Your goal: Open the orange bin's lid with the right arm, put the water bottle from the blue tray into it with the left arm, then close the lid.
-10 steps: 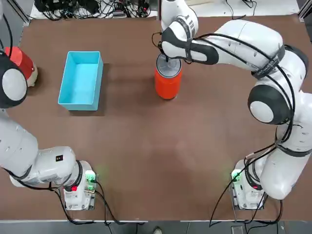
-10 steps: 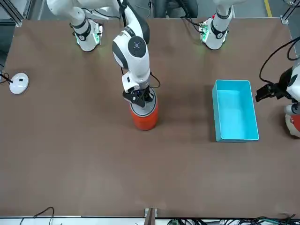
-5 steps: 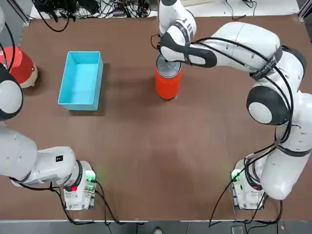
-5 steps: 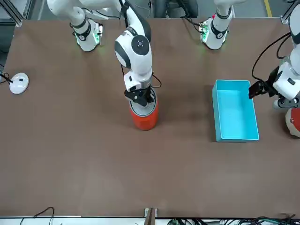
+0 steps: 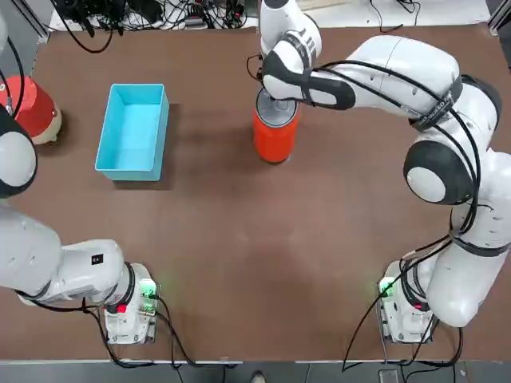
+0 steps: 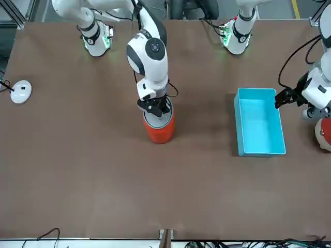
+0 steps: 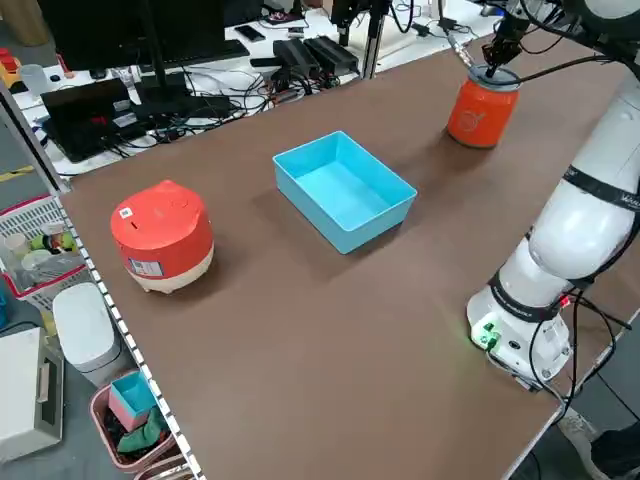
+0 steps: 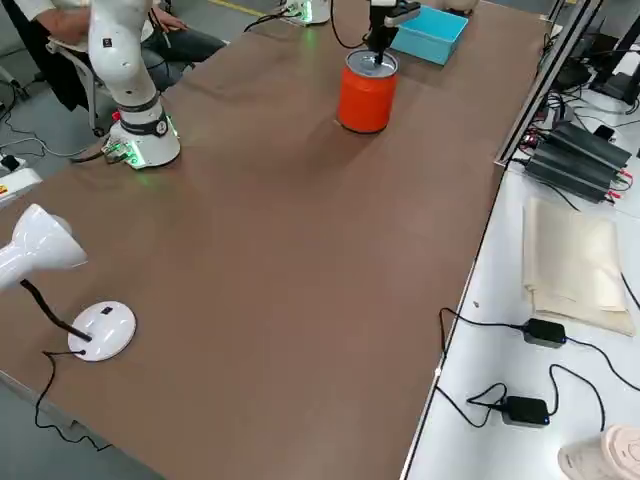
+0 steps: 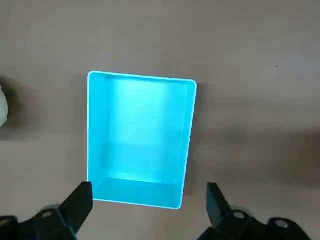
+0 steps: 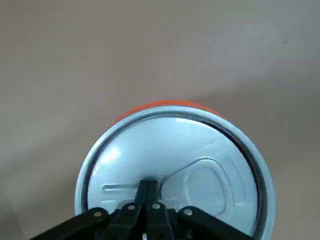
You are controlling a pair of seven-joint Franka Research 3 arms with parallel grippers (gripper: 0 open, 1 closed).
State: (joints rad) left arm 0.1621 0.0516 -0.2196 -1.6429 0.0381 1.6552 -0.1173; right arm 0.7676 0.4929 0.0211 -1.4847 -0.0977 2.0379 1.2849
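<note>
The orange bin [image 5: 275, 140] stands at the far middle of the table, its grey lid [image 10: 200, 165] flat on top. My right gripper [image 10: 147, 187] is shut, its joined fingertips resting on the lid next to a raised tab shape; in the front view the right gripper [image 6: 154, 107] points straight down onto the bin [image 6: 159, 130]. The blue tray [image 5: 108, 128] lies to the left with nothing inside. My left gripper [image 9: 150, 192] is open and hovers over the tray's near end [image 9: 191, 135], holding nothing. The water bottle is out of view.
A red-and-white dome-shaped thing [image 5: 32, 108] sits at the table's left edge beside the tray. A white lamp base [image 6: 20, 92] stands near the right-hand edge. Both arm bases [image 5: 128, 313] occupy the near corners.
The left gripper moved from beside the red dome over to the tray's edge, then stopped. The right gripper stayed shut on the lid, shifting only slightly.
</note>
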